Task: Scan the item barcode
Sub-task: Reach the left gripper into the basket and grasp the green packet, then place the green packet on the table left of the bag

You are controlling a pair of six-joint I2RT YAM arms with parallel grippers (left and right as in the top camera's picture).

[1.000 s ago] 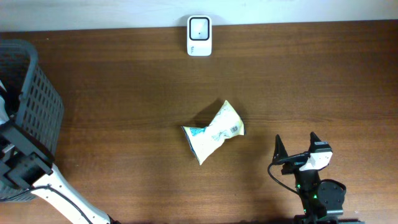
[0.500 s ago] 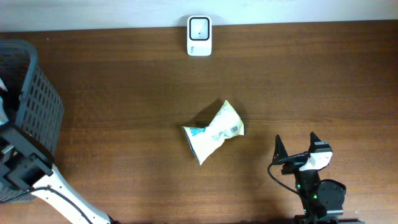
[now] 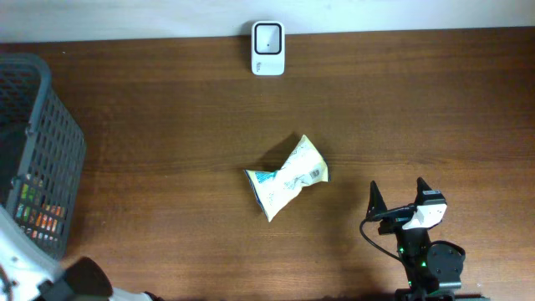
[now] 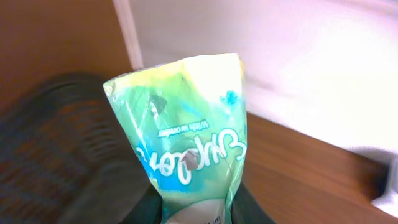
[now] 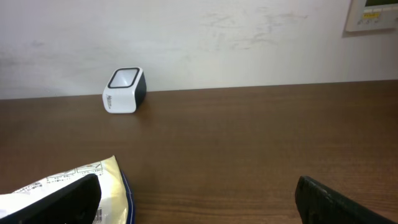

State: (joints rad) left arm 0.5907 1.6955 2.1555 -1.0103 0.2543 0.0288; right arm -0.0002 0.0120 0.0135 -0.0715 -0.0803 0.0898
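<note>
In the left wrist view, my left gripper [image 4: 199,210] is shut on a green and yellow snack pouch [image 4: 189,130] with white lettering, which hangs above the dark basket [image 4: 59,149]. Overhead, only the blurred left arm [image 3: 58,283] shows, at the front left corner. The white barcode scanner [image 3: 268,48] stands at the table's back edge. A second pouch, white and yellow [image 3: 287,177], lies at the table's middle. My right gripper [image 3: 399,201] stands open near the front edge, right of that pouch, with nothing between its fingers [image 5: 336,199].
The grey mesh basket [image 3: 50,134] stands at the left edge with colourful packets [image 3: 38,213] inside. In the right wrist view, the scanner [image 5: 124,91] stands by the white wall and the lying pouch [image 5: 68,180] is at the lower left.
My left arm has swung off the basket toward the front left corner, and the basket's inside now shows. The right arm and the lying pouch have not moved.
</note>
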